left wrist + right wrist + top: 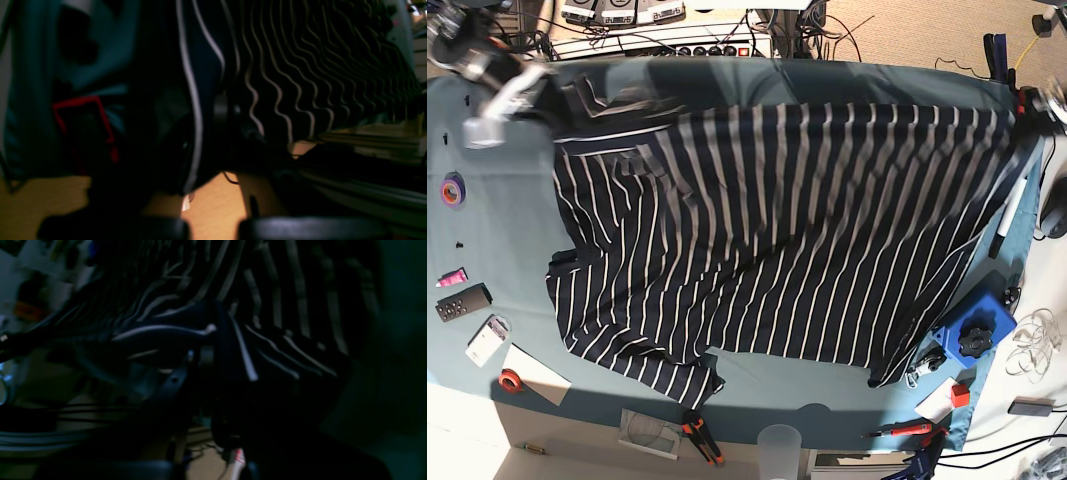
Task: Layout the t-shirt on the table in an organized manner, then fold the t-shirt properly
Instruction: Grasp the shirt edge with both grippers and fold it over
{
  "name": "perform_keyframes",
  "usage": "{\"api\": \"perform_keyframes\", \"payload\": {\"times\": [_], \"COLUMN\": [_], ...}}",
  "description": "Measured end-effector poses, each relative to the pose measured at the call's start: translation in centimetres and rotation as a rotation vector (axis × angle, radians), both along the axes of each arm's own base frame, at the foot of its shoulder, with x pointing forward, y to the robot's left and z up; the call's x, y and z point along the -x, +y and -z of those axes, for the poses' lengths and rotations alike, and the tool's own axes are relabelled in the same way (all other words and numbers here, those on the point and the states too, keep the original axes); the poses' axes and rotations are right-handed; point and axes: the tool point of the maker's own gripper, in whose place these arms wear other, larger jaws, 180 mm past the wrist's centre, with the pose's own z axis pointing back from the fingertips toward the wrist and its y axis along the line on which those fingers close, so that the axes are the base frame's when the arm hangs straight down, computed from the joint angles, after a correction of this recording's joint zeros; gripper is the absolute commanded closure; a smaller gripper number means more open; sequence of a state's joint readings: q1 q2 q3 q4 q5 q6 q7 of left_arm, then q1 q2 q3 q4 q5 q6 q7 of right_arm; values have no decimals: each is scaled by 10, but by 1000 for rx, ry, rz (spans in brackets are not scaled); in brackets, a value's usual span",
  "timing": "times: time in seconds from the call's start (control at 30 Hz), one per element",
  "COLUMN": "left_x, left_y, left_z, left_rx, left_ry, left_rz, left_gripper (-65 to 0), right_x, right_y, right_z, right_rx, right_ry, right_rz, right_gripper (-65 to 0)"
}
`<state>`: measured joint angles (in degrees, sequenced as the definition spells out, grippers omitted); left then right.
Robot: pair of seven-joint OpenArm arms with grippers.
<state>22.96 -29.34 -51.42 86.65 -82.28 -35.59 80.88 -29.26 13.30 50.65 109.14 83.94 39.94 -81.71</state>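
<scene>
Teal cloth covers the bench [487,225]. Near edge: orange-handled cutters [699,437], a clear plastic cup [778,445], a blue box [976,330] with a black knob on it, a red-handled tool [903,431]. Near-left side: a roll of orange tape [511,380], a black remote [463,302], a purple tape roll [453,189] further back.

T-shirt [787,240] lies spread across the middle of the bench, navy-black with thin white stripes, hem corners sagging toward the near edge, top edge stretched between the two arms at the far side.

Right pincer [555,92], far-left in the base view, is closed on the t-shirt's far corner; the right wrist view shows a bunched fold [206,336] clamped right at the jaws. It is blurred in the base view.

Left pincer [1025,105], far-right in the base view, is closed on the opposite far corner; the left wrist view shows cloth [200,110] pinched at the jaws, striped fabric fanning away from it.

A white marker [1007,218] lies just beside the t-shirt's right edge.
</scene>
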Motion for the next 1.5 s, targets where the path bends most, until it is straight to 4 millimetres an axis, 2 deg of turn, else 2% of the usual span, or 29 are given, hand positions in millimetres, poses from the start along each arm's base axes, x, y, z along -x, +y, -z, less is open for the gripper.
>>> {"api": "perform_keyframes", "payload": {"times": [0.13, 0.27, 0.4, 0.6, 0.73, 0.87, 0.93, 1.07, 1.23, 1.37, 1.43, 1.5], "left_x": [13, 19, 13, -18, -41, -58, -66, -89, -119, -148, -161, -169], "left_y": [-8, -9, -10, -8, 3, 5, -2, -27, -28, -41, -50, -49], "left_z": [8, 11, 9, 4, 4, 5, 8, 21, 35, 22, 14, 14], "left_rx": [31, 32, 33, -7, -81, -130, -141, -192, -333, -369, -377, -417], "left_ry": [28, 42, 24, -71, -120, -128, -133, -143, -114, -166, -197, -188], "left_rz": [-3, -4, -3, -29, -86, -91, -66, -15, -62, -9, 17, 12], "left_gripper": [0, 0, 0, 0, 0, 0, 0, 0, 0, 0, 0, 0], "right_x": [7, 13, 6, -19, -30, -46, -53, -75, -97, -120, -128, -136], "right_y": [-20, -21, -21, -17, -13, -2, 3, 6, 5, -1, -7, -12], "right_z": [-7, -3, -8, -21, 3, 26, 34, 32, 30, 25, 34, 44], "right_rx": [38, 40, 39, 30, 121, 222, 266, 335, 446, 468, 456, 423], "right_ry": [-9, 14, -14, -98, -12, 66, 84, 18, -24, -86, -66, -47], "right_rz": [58, 62, 64, 51, 21, -37, -60, -48, -50, -17, 3, 23], "right_gripper": [0, 0, 0, 0, 0, 0, 0, 0, 0, 0, 0, 0]}}
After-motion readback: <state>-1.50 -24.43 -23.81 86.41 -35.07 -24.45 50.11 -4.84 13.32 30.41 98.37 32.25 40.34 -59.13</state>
